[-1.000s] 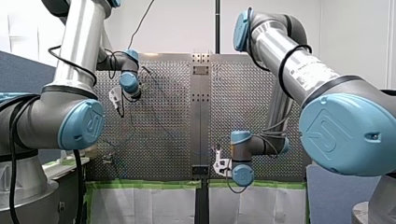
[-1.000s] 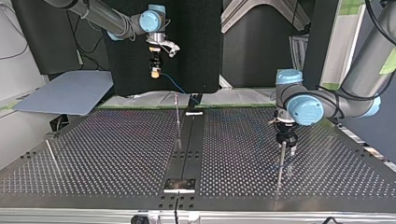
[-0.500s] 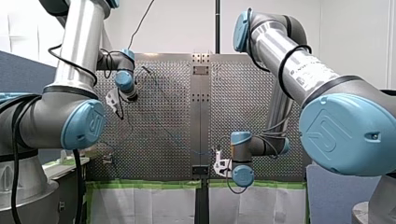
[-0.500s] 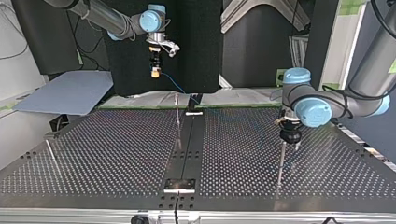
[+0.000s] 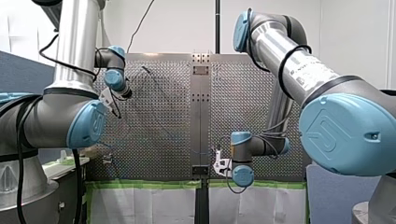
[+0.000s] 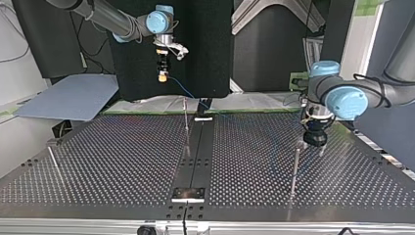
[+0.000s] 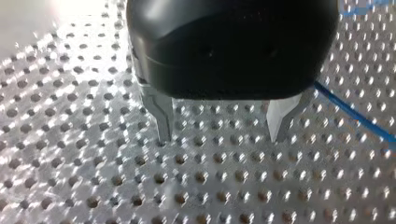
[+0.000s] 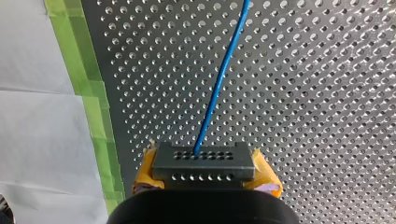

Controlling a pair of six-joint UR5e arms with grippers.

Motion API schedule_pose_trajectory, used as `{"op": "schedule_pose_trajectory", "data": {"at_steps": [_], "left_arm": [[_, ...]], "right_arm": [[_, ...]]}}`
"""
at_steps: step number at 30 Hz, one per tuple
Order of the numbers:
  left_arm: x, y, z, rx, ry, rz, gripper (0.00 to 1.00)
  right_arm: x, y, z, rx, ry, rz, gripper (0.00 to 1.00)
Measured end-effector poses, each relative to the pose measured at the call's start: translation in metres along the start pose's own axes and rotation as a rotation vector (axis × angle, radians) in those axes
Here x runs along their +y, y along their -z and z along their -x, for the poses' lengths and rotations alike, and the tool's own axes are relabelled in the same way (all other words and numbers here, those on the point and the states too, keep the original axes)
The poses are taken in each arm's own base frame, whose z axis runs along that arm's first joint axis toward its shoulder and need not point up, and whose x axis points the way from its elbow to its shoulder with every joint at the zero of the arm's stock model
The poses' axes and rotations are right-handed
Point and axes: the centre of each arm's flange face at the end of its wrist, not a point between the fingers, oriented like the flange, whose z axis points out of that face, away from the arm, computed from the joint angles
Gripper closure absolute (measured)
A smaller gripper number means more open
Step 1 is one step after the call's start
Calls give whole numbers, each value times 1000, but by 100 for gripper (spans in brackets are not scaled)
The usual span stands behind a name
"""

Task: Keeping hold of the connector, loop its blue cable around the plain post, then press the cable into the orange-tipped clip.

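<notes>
Connector (image 8: 203, 161), cable (image 8: 219, 84) over table (image 8: 327, 93); tape (image 8: 74, 60) beside.

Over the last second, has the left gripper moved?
Yes. In the top view my left gripper has shifted toward the view's right, away from the thin post.

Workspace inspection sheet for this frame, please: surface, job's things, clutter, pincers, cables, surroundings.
Surface: perforated table.
Job's things: connector, held; central post; another post at the top view's right; orange-tipped clip not made out.
Clutter: nothing seen.
Pincers: right pincer shut on connector; left pincer open, empty.
Cables: blue cable leads from connector across the table.
Surroundings: green tape at table's edge; grey board beyond.
</notes>
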Motion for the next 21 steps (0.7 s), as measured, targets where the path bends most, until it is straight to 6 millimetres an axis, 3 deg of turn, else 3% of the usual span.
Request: {"op": "schedule_pose_trajectory", "data": {"at_steps": [6,21], "left_arm": [[3,9,-10,18,40,-14,0],[-16,40,-13,65,25,-52,0]], "right_arm": [[0,0,0,-1,-2,0,100],[0,0,0,-1,-4,0,100]]}}
